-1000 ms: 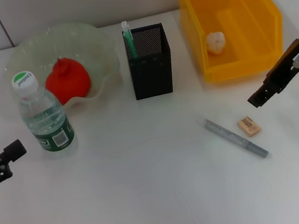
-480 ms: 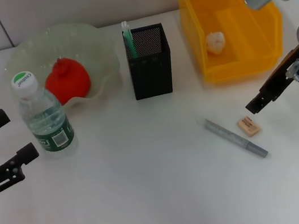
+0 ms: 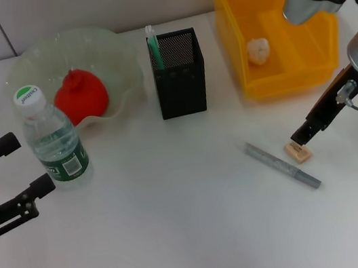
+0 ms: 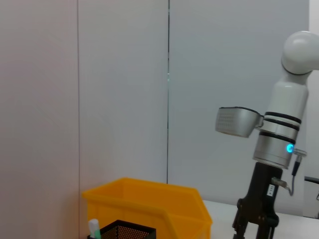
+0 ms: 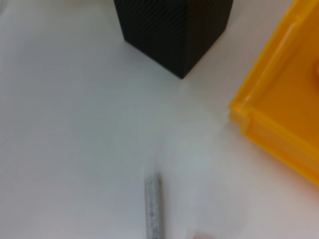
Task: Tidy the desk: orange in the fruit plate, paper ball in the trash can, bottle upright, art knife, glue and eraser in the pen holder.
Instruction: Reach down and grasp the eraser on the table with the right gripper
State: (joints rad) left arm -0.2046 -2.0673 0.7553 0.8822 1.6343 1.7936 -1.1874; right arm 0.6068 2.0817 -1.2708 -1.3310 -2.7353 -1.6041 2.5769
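**Closing in on the eraser**

My right gripper (image 3: pixel 301 135) has its tip right at the eraser (image 3: pixel 297 150), touching or just above it; its fingers are apart. The eraser lies flat toward the desk's right edge, just beside the grey art knife (image 3: pixel 282 165), which lies diagonally next to it. To do this well, I'd straddle the block across its short sides, keep clear of the knife so it isn't nudged, and come straight down before closing. A small block like this may skid on the smooth desk (image 3: pixel 183 243) if one finger lands first.

The pen holder (image 3: pixel 179 72) stands near the desk's back edge, middle, with a green-capped stick already inside. The paper ball (image 3: pixel 258 50) sits in the trash can (image 3: pixel 315 22) at the back right corner. The orange (image 3: pixel 80 95) rests in the fruit plate (image 3: pixel 118 55) at the back left, and the bottle (image 3: pixel 52 138) stands upright in front of it.

My left gripper (image 3: pixel 7 173) hangs near the desk's left edge, fingers spread wide, close to the bottle, holding nothing.
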